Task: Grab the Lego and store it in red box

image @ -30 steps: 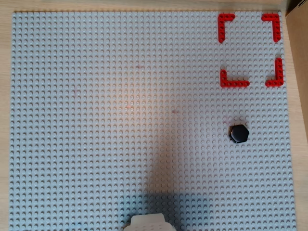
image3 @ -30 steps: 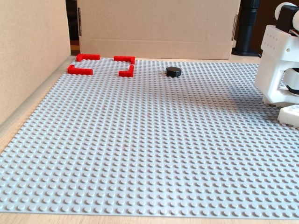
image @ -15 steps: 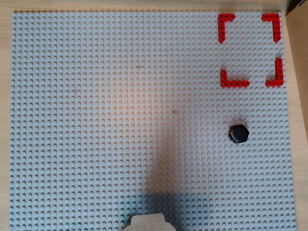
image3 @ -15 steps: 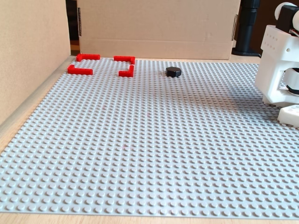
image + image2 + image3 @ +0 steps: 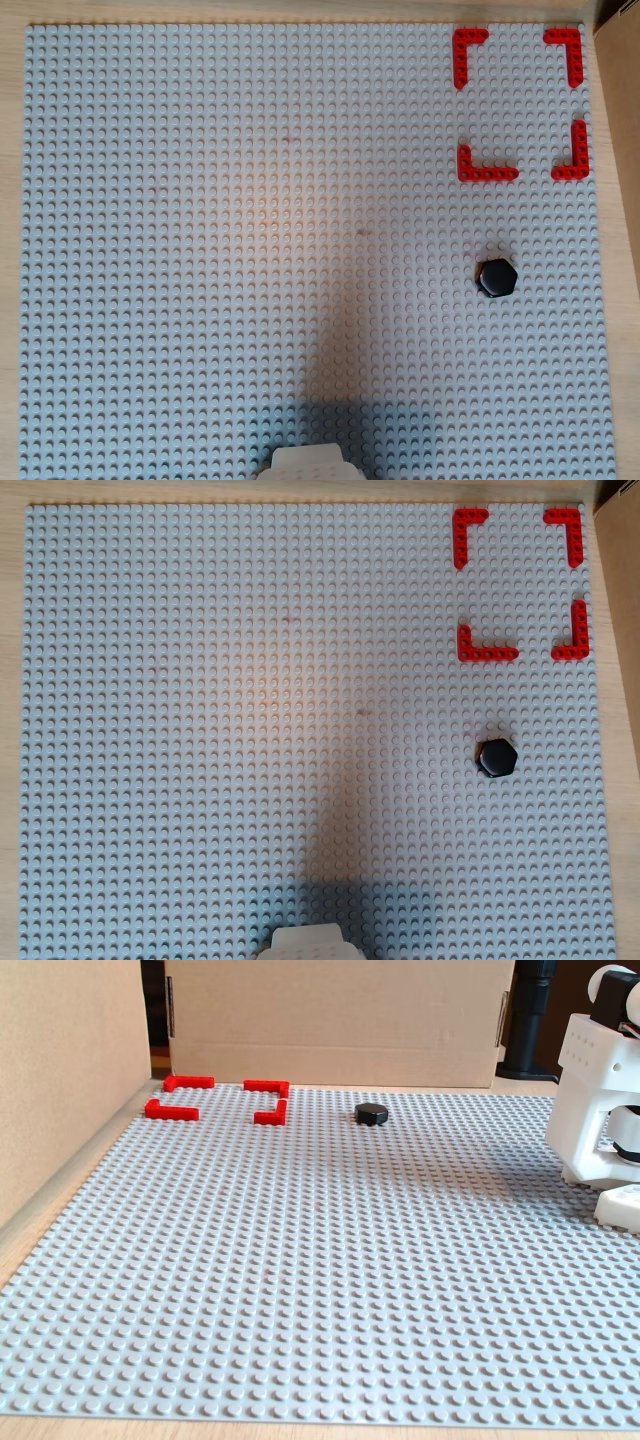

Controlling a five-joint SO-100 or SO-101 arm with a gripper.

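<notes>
The Lego, a small glossy black hexagonal piece, sits on the grey studded baseplate in both overhead views and at the far side in the fixed view. The red box is an outline of four red L-shaped corner pieces at the top right in both overhead views and at the far left in the fixed view. The Lego lies outside it, a short way off. Only white arm parts show; the gripper's fingers are not in view.
The grey baseplate covers most of the table. Cardboard walls stand along the far side and the left side in the fixed view. The arm casts a shadow at the bottom middle of the overhead views.
</notes>
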